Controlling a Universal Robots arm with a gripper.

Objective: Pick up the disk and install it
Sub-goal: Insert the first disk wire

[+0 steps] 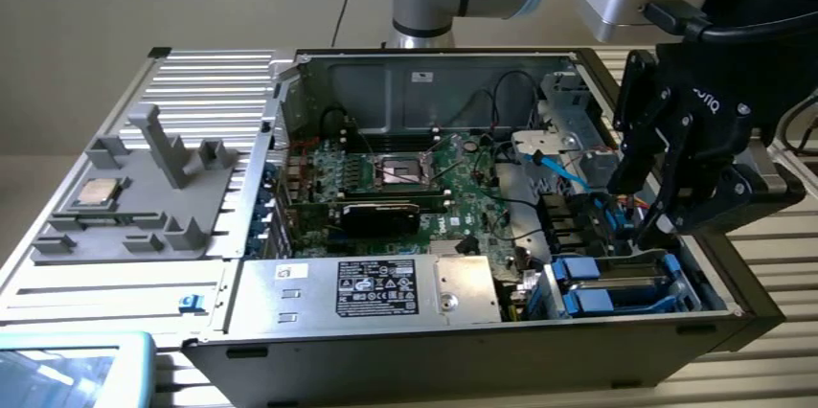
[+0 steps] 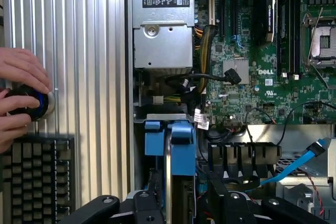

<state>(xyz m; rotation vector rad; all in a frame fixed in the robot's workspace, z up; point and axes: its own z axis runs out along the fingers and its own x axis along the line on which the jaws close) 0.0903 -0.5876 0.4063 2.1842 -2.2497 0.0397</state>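
silver-grey metal disk with blue plastic rails [image 2: 181,142]: on edge inside open black computer case [image 1: 447,355] | black gripper [image 2: 184,211]: fingers apart, straddling the disk

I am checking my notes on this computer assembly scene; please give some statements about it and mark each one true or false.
1. A processor chip lies on the grey tray, at the exterior view's left of the case. True.
2. The case is closed. False: it is open, and the motherboard shows.
3. A hand rests on a round knob beside a keyboard. True.
4. The disk lies on the grey tray. False: it sits in the drive bay inside the case, by the gripper.
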